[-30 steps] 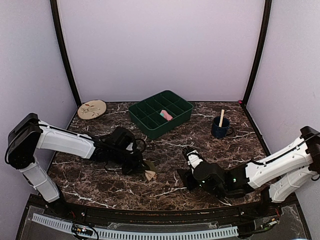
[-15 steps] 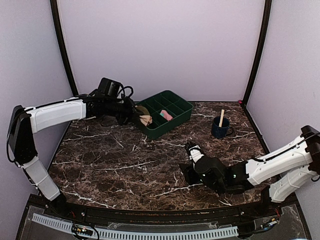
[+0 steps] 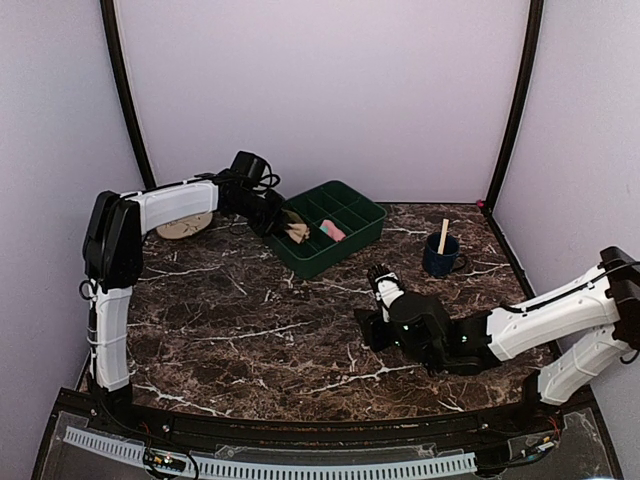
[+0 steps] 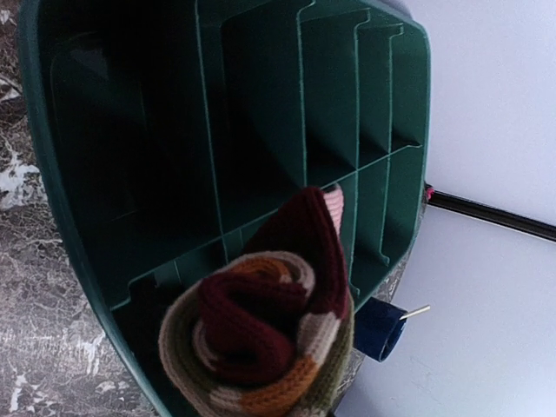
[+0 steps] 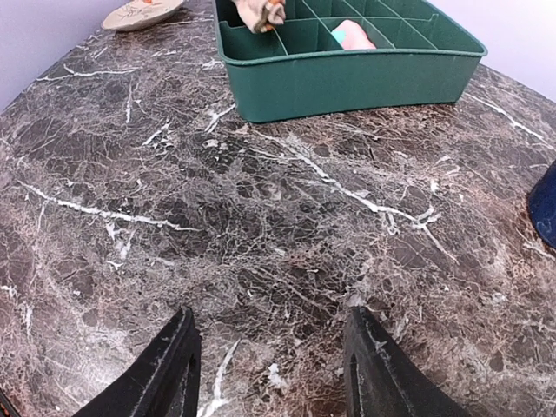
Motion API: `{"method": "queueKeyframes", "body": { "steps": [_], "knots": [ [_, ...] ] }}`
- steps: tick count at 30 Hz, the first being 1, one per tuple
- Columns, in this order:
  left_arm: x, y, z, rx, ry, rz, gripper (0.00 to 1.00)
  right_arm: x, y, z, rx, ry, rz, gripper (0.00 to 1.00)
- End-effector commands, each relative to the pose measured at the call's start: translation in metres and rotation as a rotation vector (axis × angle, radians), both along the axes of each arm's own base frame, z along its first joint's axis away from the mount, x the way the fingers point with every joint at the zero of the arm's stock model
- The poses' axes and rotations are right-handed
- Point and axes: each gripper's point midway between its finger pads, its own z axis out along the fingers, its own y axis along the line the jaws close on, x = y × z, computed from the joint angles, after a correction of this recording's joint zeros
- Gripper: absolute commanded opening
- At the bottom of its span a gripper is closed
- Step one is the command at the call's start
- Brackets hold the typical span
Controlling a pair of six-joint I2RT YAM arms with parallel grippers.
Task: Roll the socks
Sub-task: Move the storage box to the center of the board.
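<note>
Over the left end of the tray (image 3: 340, 250), our left gripper (image 3: 283, 222) clamps the rolled striped sock (image 3: 295, 232); the pink sock (image 3: 332, 231) lies inside a compartment. We see our right gripper (image 5: 271, 334) spread empty above the table (image 3: 250, 320).

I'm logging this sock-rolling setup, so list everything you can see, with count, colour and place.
striped sock: one, beige, maroon, olive and orange, rolled, held over the tray's left end
pink sock: one, pink with teal, in a tray compartment
tray: one, dark green, divided, back centre
disc: one, beige, back left
mug: one, dark blue, right of tray
stick: one, pale wood, standing in mug
table: one, dark marble
left gripper: black, shut on striped sock
right gripper: black, open, low over the near table
</note>
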Motion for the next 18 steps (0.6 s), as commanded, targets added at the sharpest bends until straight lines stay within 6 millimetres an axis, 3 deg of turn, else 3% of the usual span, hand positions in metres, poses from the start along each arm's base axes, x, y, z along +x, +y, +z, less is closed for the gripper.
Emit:
{"method": "queueKeyframes", "body": {
  "steps": [1, 18],
  "knots": [
    [0.006, -0.009, 0.013, -0.065, 0.043, 0.030, 0.00, 0.010, 0.009, 0.012, 0.046, -0.023, 0.011, 0.52],
    [0.013, -0.028, -0.003, -0.112, 0.105, 0.052, 0.00, 0.026, 0.004, 0.004, 0.059, -0.010, 0.019, 0.52]
  ]
}}
